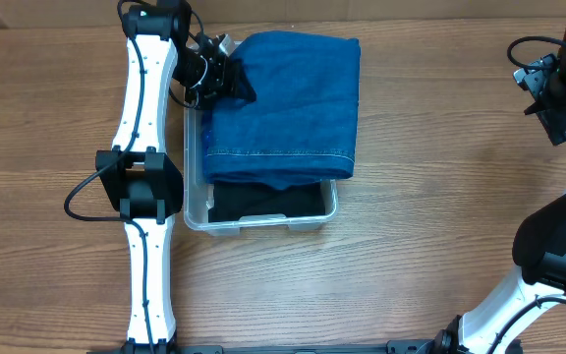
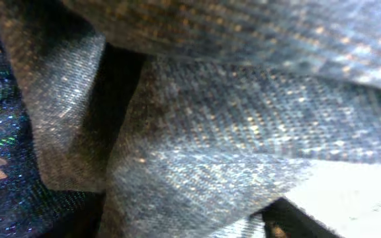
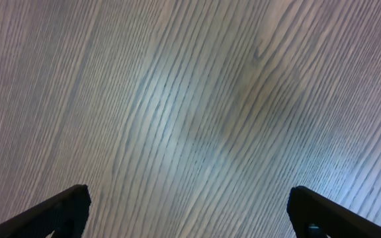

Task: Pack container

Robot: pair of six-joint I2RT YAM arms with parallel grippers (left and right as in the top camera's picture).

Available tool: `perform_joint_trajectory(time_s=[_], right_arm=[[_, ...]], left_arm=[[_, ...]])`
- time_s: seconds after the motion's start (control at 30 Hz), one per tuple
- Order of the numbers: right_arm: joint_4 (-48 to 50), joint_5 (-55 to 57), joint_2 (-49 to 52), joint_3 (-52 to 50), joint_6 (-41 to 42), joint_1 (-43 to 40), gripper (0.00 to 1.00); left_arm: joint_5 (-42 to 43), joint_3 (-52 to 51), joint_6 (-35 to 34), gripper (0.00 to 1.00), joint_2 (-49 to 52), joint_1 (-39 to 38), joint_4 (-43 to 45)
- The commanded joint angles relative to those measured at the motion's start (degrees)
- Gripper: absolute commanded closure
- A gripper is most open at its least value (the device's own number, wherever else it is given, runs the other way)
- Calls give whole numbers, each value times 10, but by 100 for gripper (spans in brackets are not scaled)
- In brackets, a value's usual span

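Observation:
The container [image 1: 196, 202], a clear plastic bin, stands at the table's middle left. A folded blue denim garment [image 1: 285, 98] lies over its far part and overhangs the right rim. A dark garment [image 1: 263, 202] lies inside below it. My left gripper [image 1: 232, 79] is at the denim's far left corner, and its fingers look spread. In the left wrist view the denim [image 2: 230, 132] fills the picture, and only one fingertip [image 2: 290, 223] shows. My right gripper [image 1: 555, 93] is open and empty over bare wood at the far right, fingers wide apart [image 3: 189, 215].
The wooden table [image 1: 440, 226] extends around the container. The left arm's links [image 1: 145, 187] run along the container's left side. The right arm's base [image 1: 398, 345] stands at the near edge.

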Motion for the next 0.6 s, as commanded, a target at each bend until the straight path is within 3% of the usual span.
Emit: perform_joint_trajectory(time_s=[0.0,0.17,0.57], right_arm=[[2,4,0,0,2,0,0],[2,4,0,0,2,0,0],[2,4,0,0,2,0,0]], left_arm=[[7,-2,10,55,-1,0,-1],[7,-1,10,96,-1,1,-5],[-23,37,-21,96,-42,8,-35]])
